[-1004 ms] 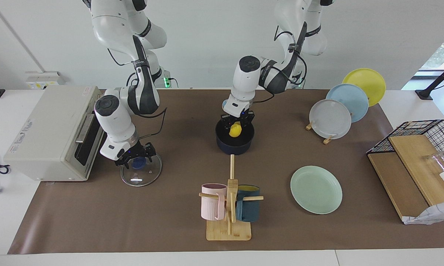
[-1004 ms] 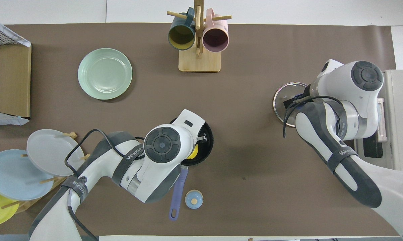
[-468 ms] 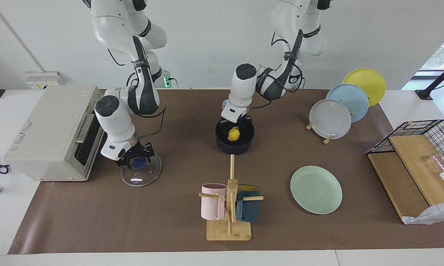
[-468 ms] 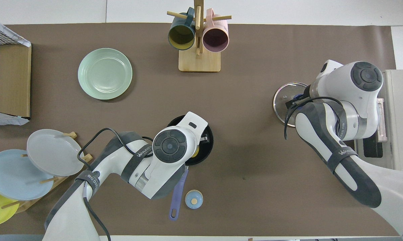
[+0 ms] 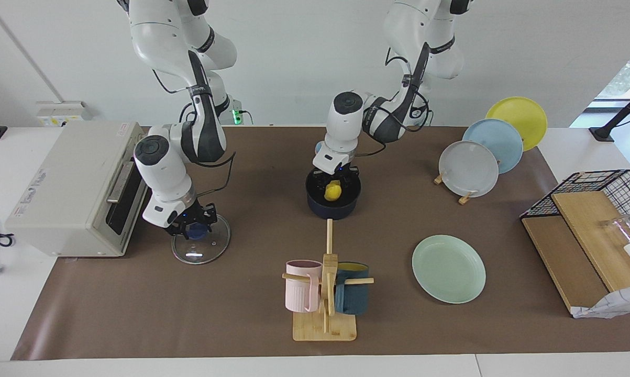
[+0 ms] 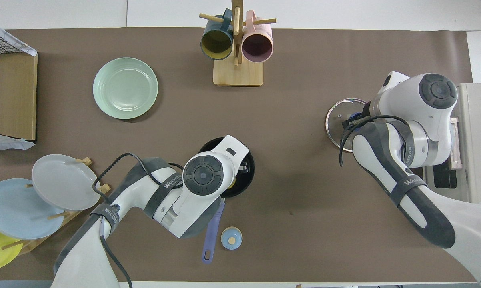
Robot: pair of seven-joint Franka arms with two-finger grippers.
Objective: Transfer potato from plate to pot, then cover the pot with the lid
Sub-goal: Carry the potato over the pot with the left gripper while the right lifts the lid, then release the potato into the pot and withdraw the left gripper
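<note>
The yellow potato [image 5: 333,191] is down inside the dark blue pot [image 5: 331,209] at the table's middle, and my left gripper [image 5: 334,184] is shut on it with its fingers inside the rim. In the overhead view my left wrist covers most of the pot [image 6: 247,182]; only a sliver of the potato [image 6: 233,183] shows. The glass lid [image 5: 199,250] lies flat on the table toward the right arm's end. My right gripper [image 5: 190,229] is shut on its blue knob. The lid's rim [image 6: 336,120] shows beside my right gripper [image 6: 354,119]. The mint-green plate [image 5: 448,268] is bare.
A mug rack [image 5: 325,293] with a pink and a teal mug stands farther from the robots than the pot. A toaster oven [image 5: 74,186] stands beside the lid. A small blue bell [image 6: 231,238] lies by the pot's handle [image 6: 211,236]. Upright plates [image 5: 482,157] and a wire basket [image 5: 603,193] are at the left arm's end.
My left gripper has sunk with the potato into the pot. My right gripper's fingers have drawn in around the lid's knob; the lid has not moved.
</note>
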